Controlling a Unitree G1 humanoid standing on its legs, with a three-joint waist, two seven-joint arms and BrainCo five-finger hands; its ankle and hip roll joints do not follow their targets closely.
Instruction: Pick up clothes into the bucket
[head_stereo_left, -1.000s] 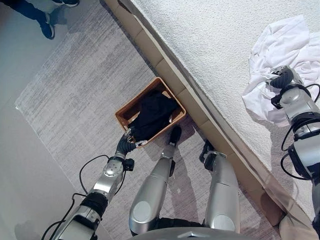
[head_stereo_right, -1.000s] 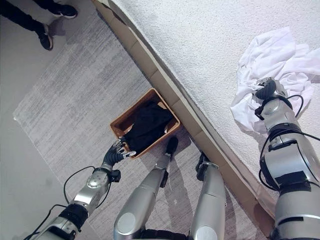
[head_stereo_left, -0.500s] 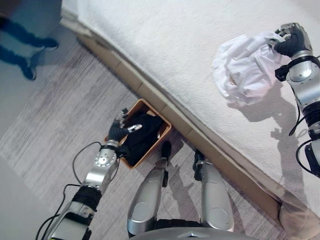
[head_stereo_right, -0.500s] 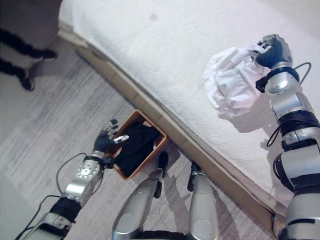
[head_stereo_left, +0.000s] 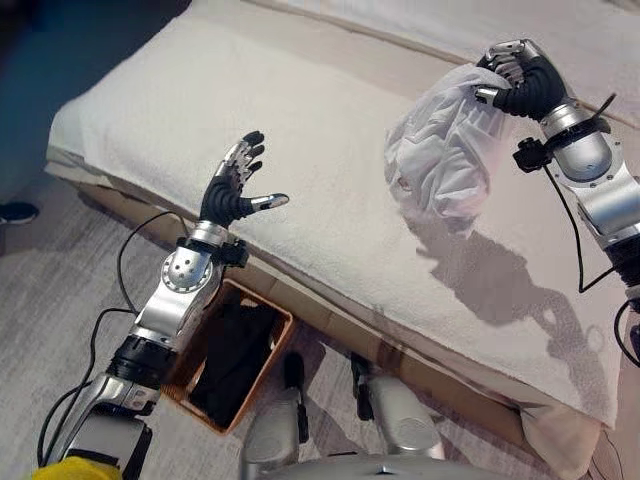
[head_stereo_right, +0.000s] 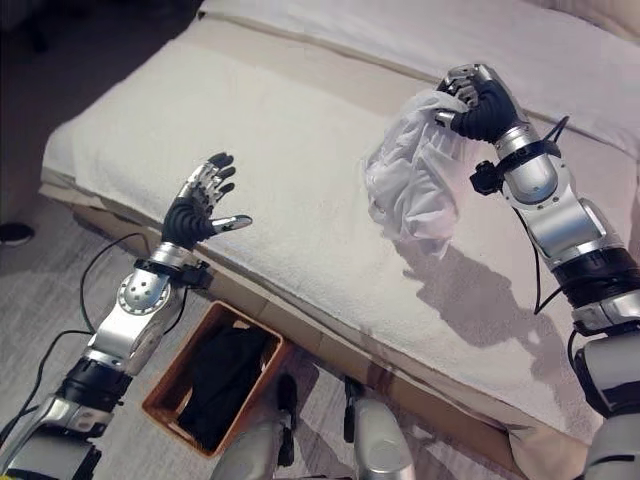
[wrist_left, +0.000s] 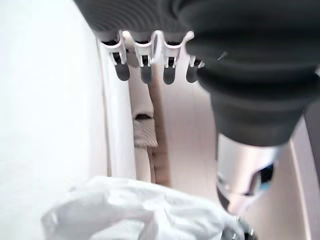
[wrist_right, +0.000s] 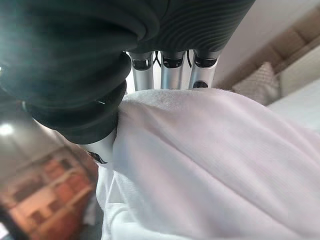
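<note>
Mid-carry, I'd say — right hand (head_stereo_right: 478, 100) is clenched on the white shirt (head_stereo_right: 410, 185), dangling over the bed (head_stereo_right: 300, 160) at upper right. Left hand (head_stereo_right: 195, 208) spread, empty. Next: bring the left hand to grip the shirt too, over the bed.

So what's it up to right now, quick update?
Right hand shut on white garment, lifted above bed. Left hand open, empty. Basket on floor, dark clothing inside. Nothing blocking.

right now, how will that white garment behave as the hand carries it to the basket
Probably floppy: the white garment hangs in loose folds below the right hand curled round its top. Likely light, held bunched in one hand. Trailing folds might drag or catch on the basket rim.
</note>
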